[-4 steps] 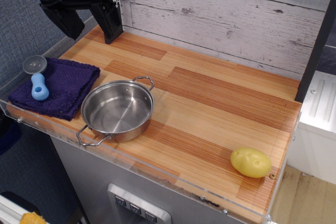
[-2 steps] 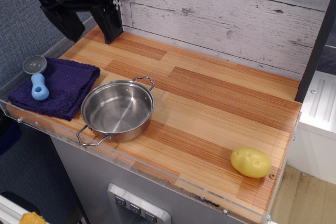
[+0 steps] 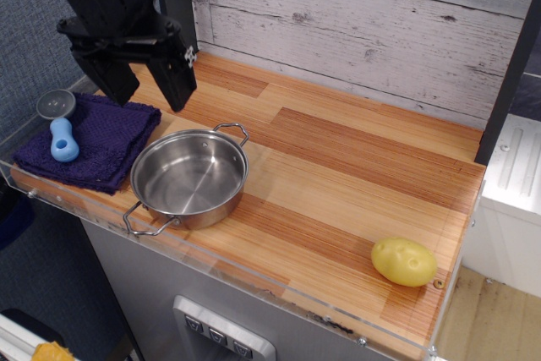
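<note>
A mock kitchen: wooden counter [image 3: 338,150], steel pot [image 3: 188,177], plank back wall [image 3: 380,23].

Gripper [image 3: 152,101] position altered. It previously stood at the far left corner of the counter [image 3: 338,166], fingertips close to the plank wall [image 3: 355,23]. It has since come nearer and lower in the view (most of this shift falls in the latest interval). The fingertips now hang over the far right edge of the purple cloth [image 3: 101,137], just beyond the steel pot [image 3: 188,177]. More of the arm above is exposed.

Bright, even light; sharp focus, soft shadows, faint glare inside the pot [image 3: 188,177].
</note>
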{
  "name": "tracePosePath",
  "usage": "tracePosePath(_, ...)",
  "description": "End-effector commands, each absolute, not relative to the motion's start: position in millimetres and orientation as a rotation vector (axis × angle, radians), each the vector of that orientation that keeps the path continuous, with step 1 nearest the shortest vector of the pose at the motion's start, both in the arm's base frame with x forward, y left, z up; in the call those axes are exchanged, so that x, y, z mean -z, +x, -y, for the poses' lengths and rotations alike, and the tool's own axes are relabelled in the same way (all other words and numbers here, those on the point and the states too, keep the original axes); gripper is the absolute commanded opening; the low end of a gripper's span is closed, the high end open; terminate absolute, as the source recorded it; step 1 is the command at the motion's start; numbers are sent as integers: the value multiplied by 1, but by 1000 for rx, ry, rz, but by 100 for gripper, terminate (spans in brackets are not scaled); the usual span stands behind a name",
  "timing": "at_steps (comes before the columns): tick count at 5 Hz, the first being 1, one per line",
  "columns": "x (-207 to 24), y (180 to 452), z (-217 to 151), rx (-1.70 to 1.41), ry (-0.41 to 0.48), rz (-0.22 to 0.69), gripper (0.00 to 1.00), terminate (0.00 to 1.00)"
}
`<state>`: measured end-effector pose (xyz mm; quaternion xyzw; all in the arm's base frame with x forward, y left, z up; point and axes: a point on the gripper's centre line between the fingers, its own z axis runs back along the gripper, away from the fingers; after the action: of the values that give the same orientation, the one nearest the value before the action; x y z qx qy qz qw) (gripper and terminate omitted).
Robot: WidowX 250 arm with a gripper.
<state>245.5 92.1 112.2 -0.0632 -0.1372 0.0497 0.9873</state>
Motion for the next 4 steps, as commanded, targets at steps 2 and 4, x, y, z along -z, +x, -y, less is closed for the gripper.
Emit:
tracePosePath(2,-85,240,-114,-74,-38,284,100,0)
tracePosePath(4,-49,244,-128,-85,-33,231,100,0)
